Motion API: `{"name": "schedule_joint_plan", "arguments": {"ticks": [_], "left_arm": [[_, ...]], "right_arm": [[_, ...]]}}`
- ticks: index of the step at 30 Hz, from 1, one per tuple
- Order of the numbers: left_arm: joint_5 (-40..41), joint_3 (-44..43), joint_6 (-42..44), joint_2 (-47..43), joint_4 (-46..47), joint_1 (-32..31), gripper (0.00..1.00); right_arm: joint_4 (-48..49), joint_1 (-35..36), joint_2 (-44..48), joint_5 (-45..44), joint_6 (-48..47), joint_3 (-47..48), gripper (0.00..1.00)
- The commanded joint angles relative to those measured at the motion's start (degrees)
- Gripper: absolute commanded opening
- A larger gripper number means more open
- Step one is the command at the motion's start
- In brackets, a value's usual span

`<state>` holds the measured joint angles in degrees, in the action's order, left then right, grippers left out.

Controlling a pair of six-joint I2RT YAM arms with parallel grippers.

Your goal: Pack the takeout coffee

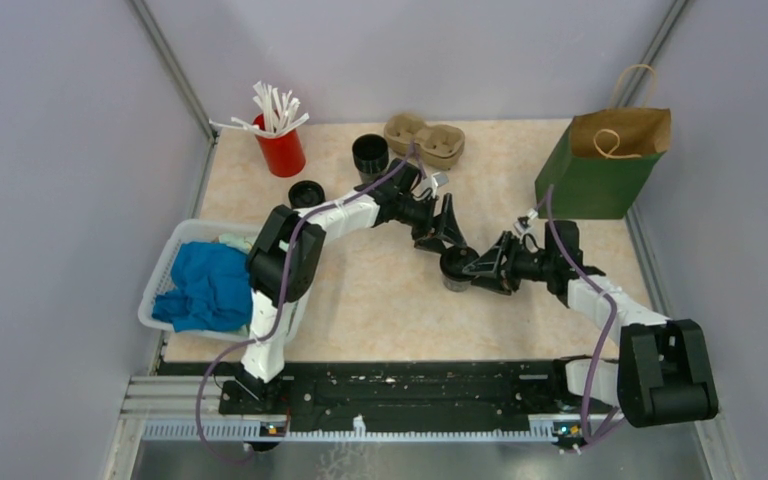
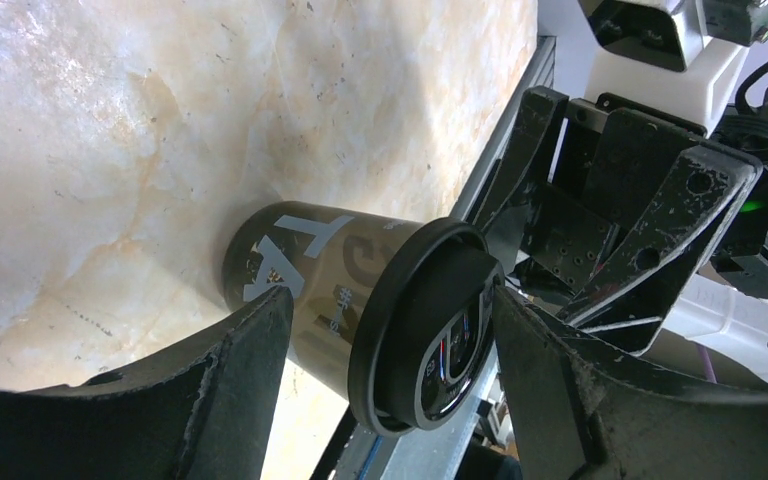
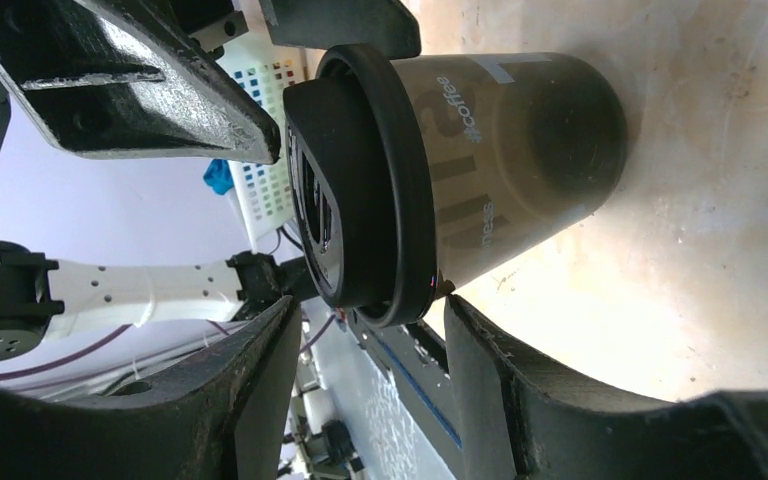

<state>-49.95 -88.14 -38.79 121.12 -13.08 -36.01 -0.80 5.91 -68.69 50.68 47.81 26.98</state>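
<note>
**Coffee's on the table, bag is next**

On the table (image 1: 380, 310), the paper bag (image 1: 600, 165) stands open at the far right. The cup (image 1: 457, 266) stands mid-table with its lid (image 3: 360, 180) on. My left gripper (image 2: 390, 310) straddles it, fingers apart, and the hold looks loose to me. The right gripper (image 3: 370, 335) is spread too, tips near the lid. I reckon this is the pickup: clamp the cup, lift, carry it right.
</note>
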Motion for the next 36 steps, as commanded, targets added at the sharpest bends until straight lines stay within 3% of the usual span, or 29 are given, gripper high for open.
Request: {"name": "schedule_joint_plan", "arguments": {"ticks": [1,8,14,19,24,30,33,36], "left_arm": [[-3.23,-3.18,2.00,1.12,-0.14,-0.16,0.79],[-3.05,-5.57,2.42,2.21,-1.25,-0.06,0.82],[7.07,-13.23,8.66,1.05,-13.20,0.92,0.98],[17.61,-17.26,13.76,-2.77,-21.59,2.67,0.98],[17.04,-9.30,11.97,-10.79,-20.39,5.66,0.97],[6.42,7.00,-0.60,-18.24,-8.40,6.60,0.86],[4.04,15.65,-7.76,-20.91,2.45,6.42,0.84],[3.80,17.49,-9.00,-21.07,2.99,6.20,0.84]], "right_arm": [[4.40,1.50,-1.43,0.32,1.04,0.92,0.55],[9.30,3.60,-4.09,0.65,3.15,0.33,0.55],[11.47,7.97,-8.95,0.15,3.20,2.79,0.55],[12.49,9.58,-11.31,0.12,2.81,4.46,0.55],[9.34,10.31,-12.85,0.70,-0.23,7.95,0.55],[-19.03,9.39,-5.71,-5.31,-18.04,17.42,0.58],[-24.72,6.12,-3.28,-3.75,-22.17,18.17,0.59],[-26.52,1.10,-2.19,-1.93,-24.16,16.56,0.60]]}}
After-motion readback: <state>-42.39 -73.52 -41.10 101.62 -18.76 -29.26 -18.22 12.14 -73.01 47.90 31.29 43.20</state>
